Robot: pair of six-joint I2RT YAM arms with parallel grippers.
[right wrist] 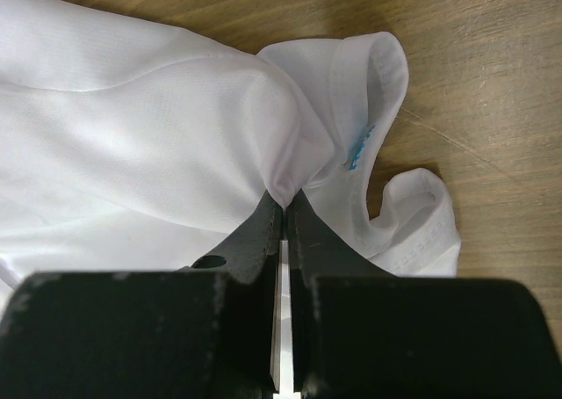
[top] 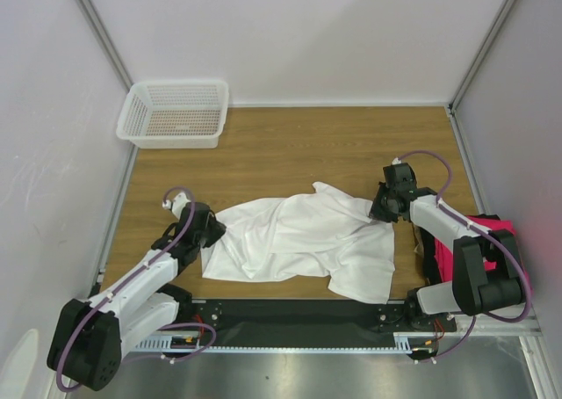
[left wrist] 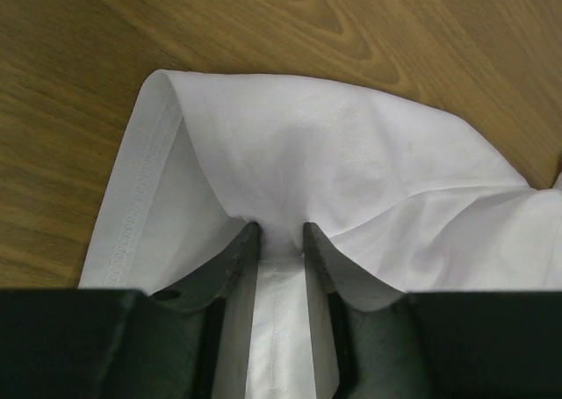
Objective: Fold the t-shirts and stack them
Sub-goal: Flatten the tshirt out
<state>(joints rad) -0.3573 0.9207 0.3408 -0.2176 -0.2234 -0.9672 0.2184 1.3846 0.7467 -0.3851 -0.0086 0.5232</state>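
Note:
A large white t-shirt [top: 299,245] lies spread and rumpled across the near middle of the table. At its left hem sits my left gripper [top: 213,232]. In the left wrist view the gripper [left wrist: 281,232] stands partly open, with a fold of the white cloth [left wrist: 351,144] gathered between the fingertips. My right gripper [top: 383,209] is at the shirt's right end, by the collar. The right wrist view shows it [right wrist: 285,199] shut on a pinch of white cloth [right wrist: 132,126] beside the blue-white tag [right wrist: 358,144]. A magenta-pink t-shirt [top: 492,228] lies bunched at the right edge, partly hidden by the right arm.
A white mesh basket [top: 132,125] stands at the far left corner of the wooden table [top: 351,144]. White walls close in the left, right and back sides. A black strip [top: 290,313] runs along the near edge between the arm bases.

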